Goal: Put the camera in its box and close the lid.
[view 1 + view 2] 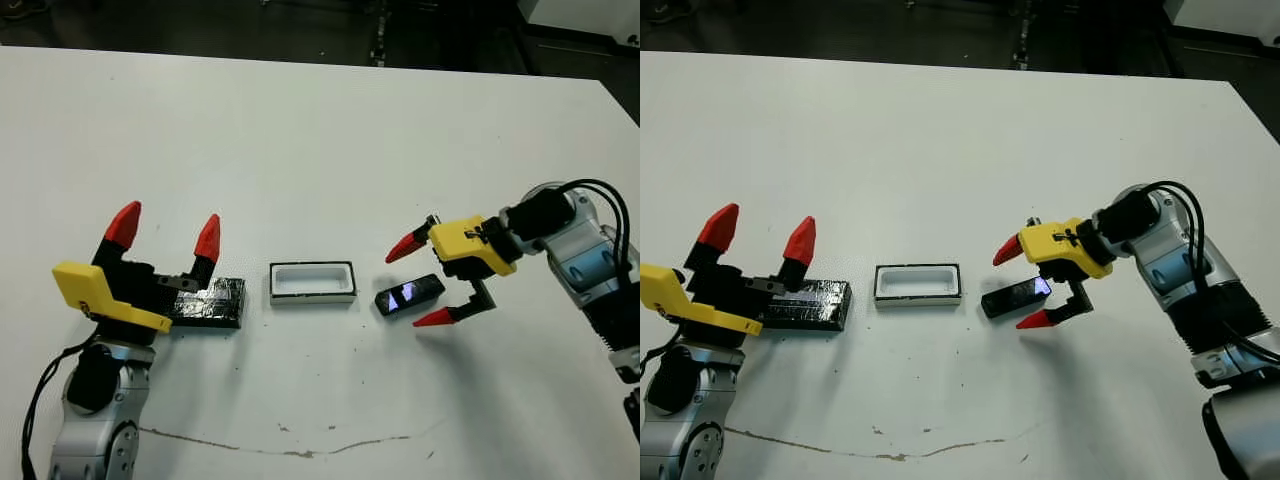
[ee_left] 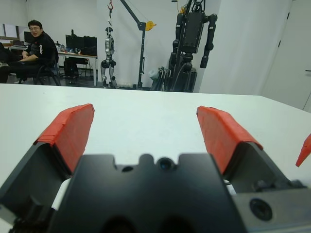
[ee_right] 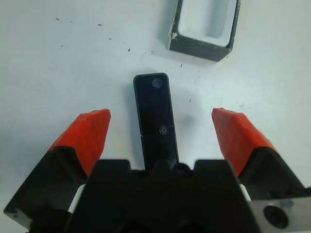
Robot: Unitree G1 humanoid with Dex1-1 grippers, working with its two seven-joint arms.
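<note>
Camera [image 1: 409, 295] first: it lies flat on the white bench [image 1: 320, 130], just beside the box [image 1: 312, 282] on my right-hand side, angled a little, one end toward the box. The box sits open, white inside showing, nothing in it. My right hand [image 1: 415, 282] is spread wide around the camera, one red fingertip on each side of it, touching neither, holding nothing. In the right wrist view the bar runs straight out between my fingers, so I judge I am lined up along its length and would close across its narrow width. To do this well I would lower until the fingers bracket its sides near the middle, then close evenly so it doesn't pivot or skid. The lid [image 1: 208, 302] lies on the box's other side, a small gap away, under my left hand [image 1: 165, 236], which hangs wide open above it, gripping nothing.
</note>
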